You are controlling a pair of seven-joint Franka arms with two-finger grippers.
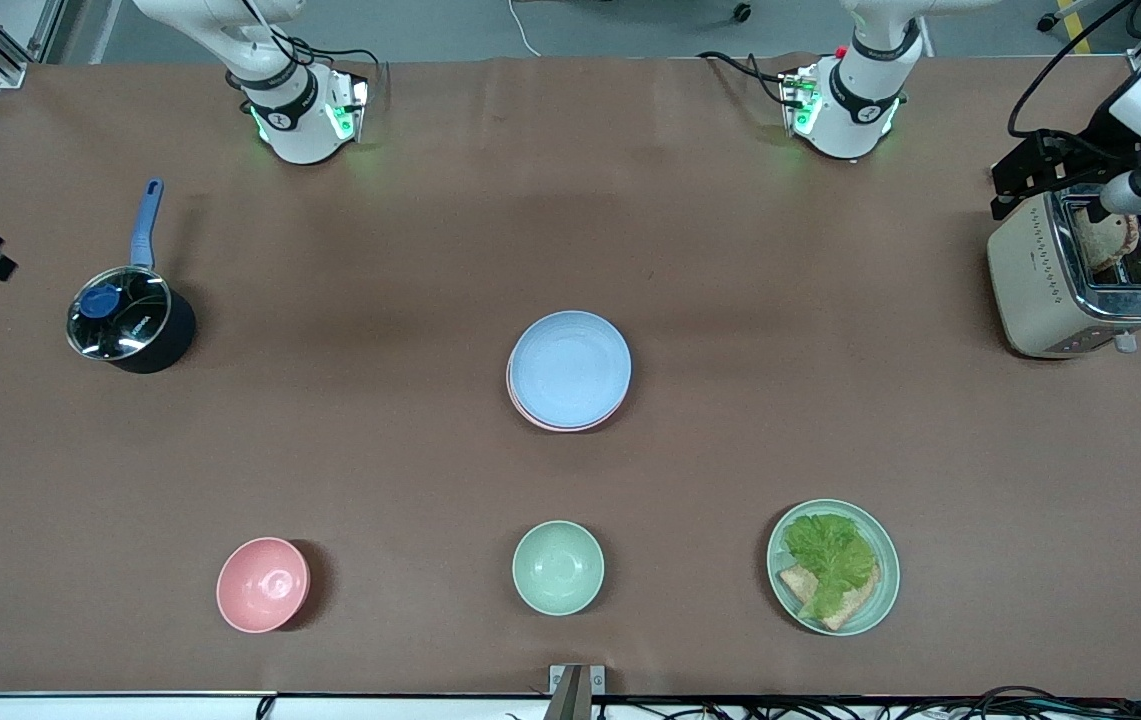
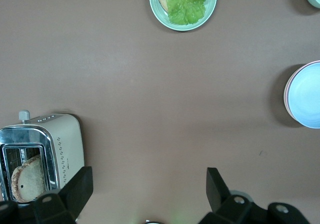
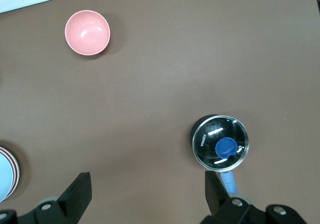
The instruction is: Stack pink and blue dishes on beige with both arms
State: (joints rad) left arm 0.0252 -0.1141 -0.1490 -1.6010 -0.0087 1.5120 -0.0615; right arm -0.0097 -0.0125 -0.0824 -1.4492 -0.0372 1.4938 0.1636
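One brown surface (image 1: pixel 410 430) carries everything. One toaster (image 1: pixel 1070 285) stands at the left arm's end, a slice of bread (image 2: pixel 27 178) in its slot. One lidded saucepan (image 1: pixel 128 320) sits at the right arm's end. At the middle is one stack of plates: the blue plate (image 1: pixel 570 368) on top, the pink plate (image 1: pixel 530 415) showing as a rim under it; no beige plate can be made out. One mint-green plate (image 1: pixel 885 590) holds lettuce (image 1: pixel 830 555) and bread. Two bowls, one pink (image 1: pixel 262 584), one mint-green (image 1: pixel 558 567), lie nearest the front camera. The left gripper (image 2: pixel 150 184) hangs over the surface beside the toaster, fingers spread, holding nothing. The right gripper (image 3: pixel 147 186) hangs near the saucepan, likewise spread.
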